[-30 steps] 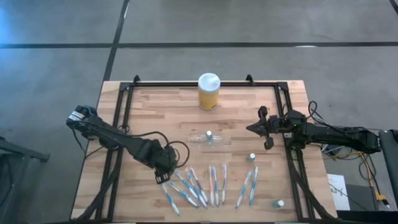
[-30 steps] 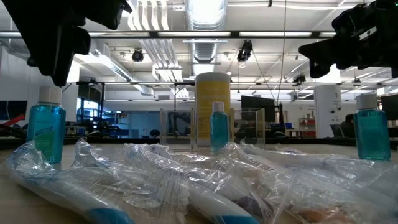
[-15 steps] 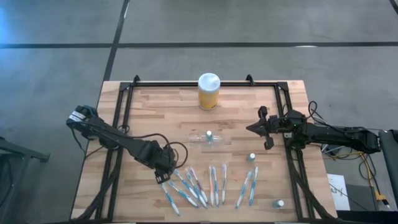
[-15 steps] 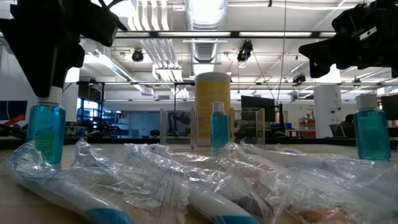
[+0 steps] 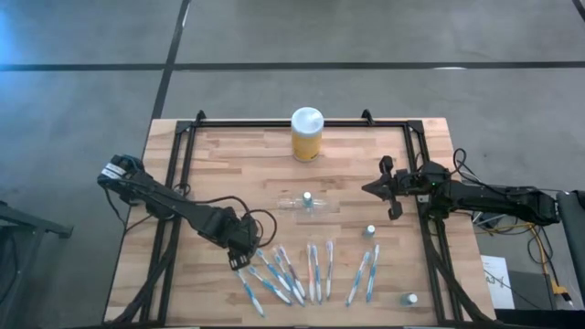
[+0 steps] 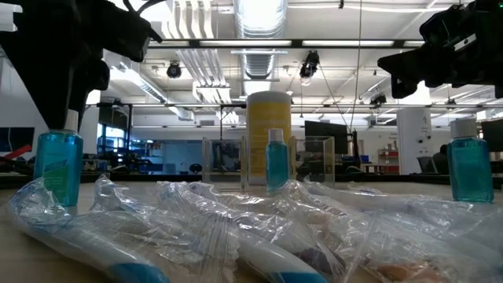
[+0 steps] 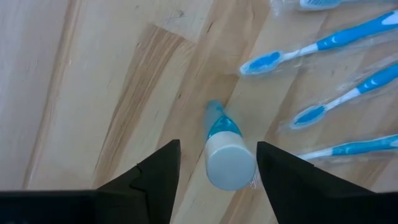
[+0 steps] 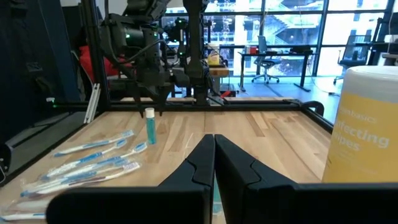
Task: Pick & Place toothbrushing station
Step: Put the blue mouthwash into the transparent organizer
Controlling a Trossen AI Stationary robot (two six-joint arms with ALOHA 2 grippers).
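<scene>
A small blue tube with a white cap [image 7: 227, 163] stands upright on the wooden table, left of the row of toothbrushes [image 5: 302, 272]. My left gripper [image 7: 217, 180] points down over it, open. One finger stands on either side of the cap, and the cap is closer to one of them. In the low view the left gripper [image 6: 69, 86] hangs just over the same tube [image 6: 58, 163]. The clear holder [image 5: 294, 203] rests mid-table with another tube [image 5: 308, 197] in it. My right gripper [image 8: 214, 158] waits shut and level at the table's right side [image 5: 391, 189].
A yellow jar with a white lid [image 5: 307, 134] stands at the far middle. Two more tubes stand at the right [image 5: 370, 231] and near the right front corner [image 5: 411, 299]. Crinkled clear wrappers [image 6: 259, 228] cover the toothbrushes. A black frame [image 5: 183, 155] runs along the table's edges.
My left gripper has come straight down toward the upright tube. In the low view its fingers now reach down to the tube's cap. The tube, the toothbrushes and the right arm have kept still.
</scene>
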